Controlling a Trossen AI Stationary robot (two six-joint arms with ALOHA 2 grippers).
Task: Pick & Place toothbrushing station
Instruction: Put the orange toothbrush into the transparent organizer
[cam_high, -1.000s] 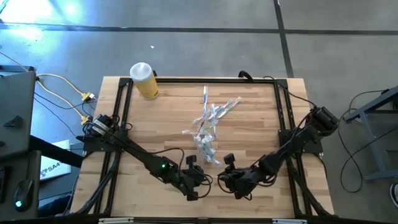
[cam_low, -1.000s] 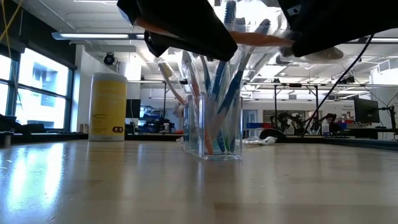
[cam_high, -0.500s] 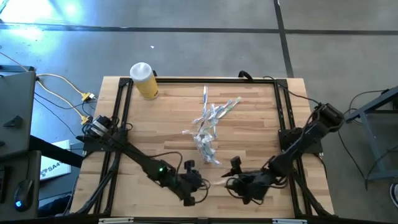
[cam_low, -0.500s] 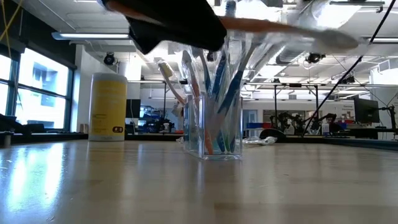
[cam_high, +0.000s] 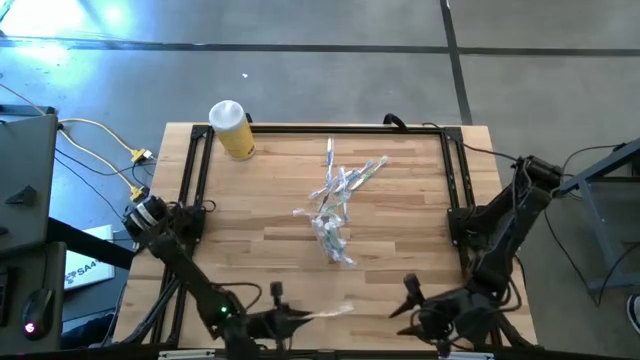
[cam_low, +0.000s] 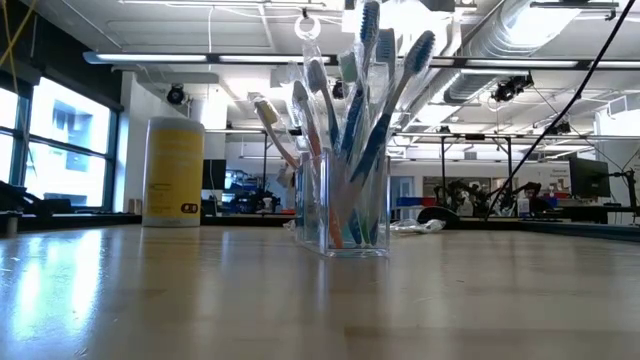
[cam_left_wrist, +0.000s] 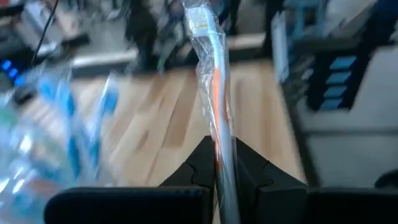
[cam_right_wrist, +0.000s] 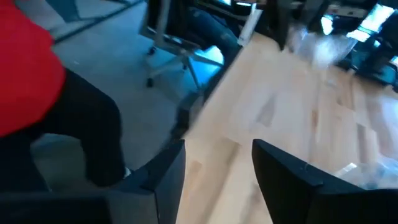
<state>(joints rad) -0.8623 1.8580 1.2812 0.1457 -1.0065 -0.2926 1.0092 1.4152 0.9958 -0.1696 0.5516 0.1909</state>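
Observation:
The toothbrushing station, a clear cup full of wrapped toothbrushes, stands on its base at mid-table. My left gripper is at the near edge, left of centre, shut on one orange-handled toothbrush in a clear wrapper. My right gripper hovers open at the near edge, right of centre, with nothing between its fingers. Neither gripper shows in the low view. My left gripper pinches the wrapped toothbrush between its two fingers. The brush runs along the fingers and sticks out ahead of them to its wrapper's far end. It is lifted clear of the table, about level, pointing toward the table's right.
A yellow bottle with a white cap stands at the far left corner. Black rails run along the table's left, right and far sides. A person in red shows beyond the table in the right wrist view.
The two grippers were close together near the cup, both on the wrapped toothbrush. My right gripper has let go and swung toward the near right corner. My left gripper has swung toward the near left, carrying the toothbrush away from the cup.

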